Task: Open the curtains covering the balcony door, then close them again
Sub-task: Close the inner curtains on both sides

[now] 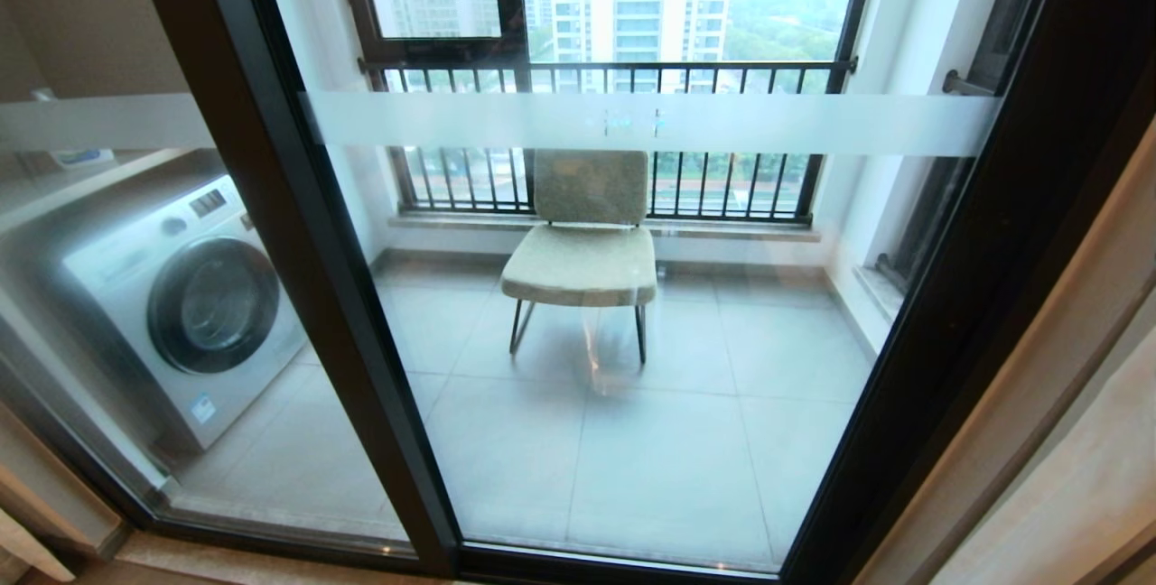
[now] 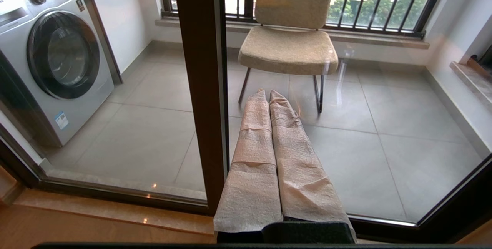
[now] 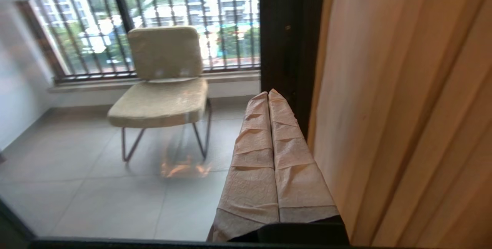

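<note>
The balcony door stands uncovered before me, glass panels in dark frames with a frosted band across them. A cream-beige curtain hangs gathered at the far right; in the right wrist view this curtain fills the side beside my right gripper, which is shut and empty, its tape-wrapped fingers pressed together close to the dark frame. My left gripper is shut too, holding nothing, pointing at the glass beside the middle frame post. Neither gripper shows in the head view.
Behind the glass are a beige chair on thin legs, a washing machine at the left, and a barred window at the back. A wooden sill runs along the door's base.
</note>
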{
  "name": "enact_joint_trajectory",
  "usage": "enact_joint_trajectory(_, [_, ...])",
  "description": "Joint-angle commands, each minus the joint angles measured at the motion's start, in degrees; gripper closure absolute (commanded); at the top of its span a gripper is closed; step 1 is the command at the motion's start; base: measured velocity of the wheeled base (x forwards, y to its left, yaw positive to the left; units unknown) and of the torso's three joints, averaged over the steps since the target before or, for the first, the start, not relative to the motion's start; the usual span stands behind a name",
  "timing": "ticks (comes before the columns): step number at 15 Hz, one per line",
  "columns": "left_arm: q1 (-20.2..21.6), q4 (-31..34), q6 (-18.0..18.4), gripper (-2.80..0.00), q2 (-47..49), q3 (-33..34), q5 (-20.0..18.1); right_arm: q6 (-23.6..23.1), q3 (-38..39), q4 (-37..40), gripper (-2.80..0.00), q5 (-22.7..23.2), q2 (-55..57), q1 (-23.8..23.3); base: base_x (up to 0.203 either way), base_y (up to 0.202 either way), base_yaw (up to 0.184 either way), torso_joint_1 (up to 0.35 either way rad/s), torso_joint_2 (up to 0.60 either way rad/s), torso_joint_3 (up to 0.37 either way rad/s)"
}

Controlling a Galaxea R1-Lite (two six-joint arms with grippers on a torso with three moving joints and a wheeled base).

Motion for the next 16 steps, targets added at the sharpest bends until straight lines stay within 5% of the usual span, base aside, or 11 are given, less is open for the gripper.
enact_joint_trajectory(1, [0.00,0.00,-0.03,0.00,-0.02,0.01,0.02,0.10,-4.91,-0.46,0.00,3.17,8.44,-9.28,0.000,0.000,0.000,0.000,0.00,0.000])
enact_joint_trajectory(4, [0.00,0.00,-0.03,0.00,-0.02,0.01,0.02,-0.15,-9.43,-0.78,0.00,4.51,13.13,-17.01,0.000,0.000,0.000,0.000,0.00,0.000])
enact_joint_trajectory(5, [0.00,0.00,-0.03,0.00,-0.02,0.01,0.02,-0.18,-10.73,-0.73,-2.80,4.52,13.85,-18.31,0.000,0.000,0.000,0.000,0.00,0.000])
enact_joint_trajectory(10, [0.00,0.00,-0.03,0.00,-0.02,0.01,0.02,-1.67,-13.87,-1.12,-2.80,4.60,14.60,-23.92,0.000,0.000,0.000,0.000,0.00,0.000])
enact_joint_trajectory(16, [0.00,0.00,-0.03,0.00,-0.02,0.01,0.02,-1.69,-18.74,-5.62,-2.80,4.52,22.51,-24.16,0.000,0.000,0.000,0.000,0.00,0.000])
